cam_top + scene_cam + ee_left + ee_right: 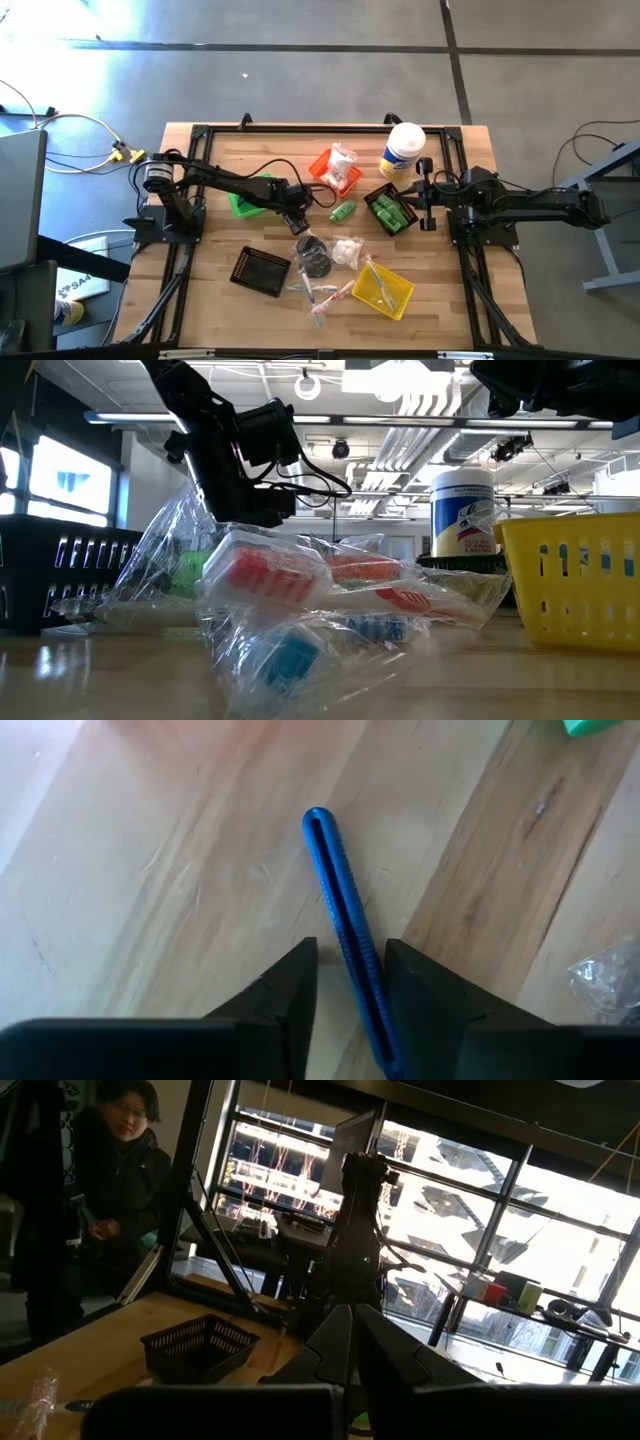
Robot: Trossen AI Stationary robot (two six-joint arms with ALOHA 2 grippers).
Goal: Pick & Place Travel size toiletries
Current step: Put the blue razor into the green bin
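Note:
A thin blue piece [340, 910] lies flat on the wooden table. My left gripper [350, 1000] points down over its near end, open, one finger on each side; in the high view the gripper [297, 222] hides the piece. More toiletries lie around: a green mini bottle [343, 210], white packets [347, 250] and clear-wrapped sticks [320, 295], which fill the low view's foreground [290, 590]. My right gripper [425, 195] waits shut at the table's right, raised and holding nothing. My left gripper comes from above, slanting down, its fingers lying along the blue piece's near end [372, 990]. One finger [425, 1005] stands right beside the piece; I cannot tell whether it touches. A gap shows at the other finger [285, 1005]. The piece rests flat on the table.
An orange bin [335, 170] with white packets, a green bin [250, 192], two black bins [393, 210] [260, 270] and a yellow bin [385, 288] ring the middle. A white-lidded canister [403, 150] stands at the far right. A person stands beyond the table.

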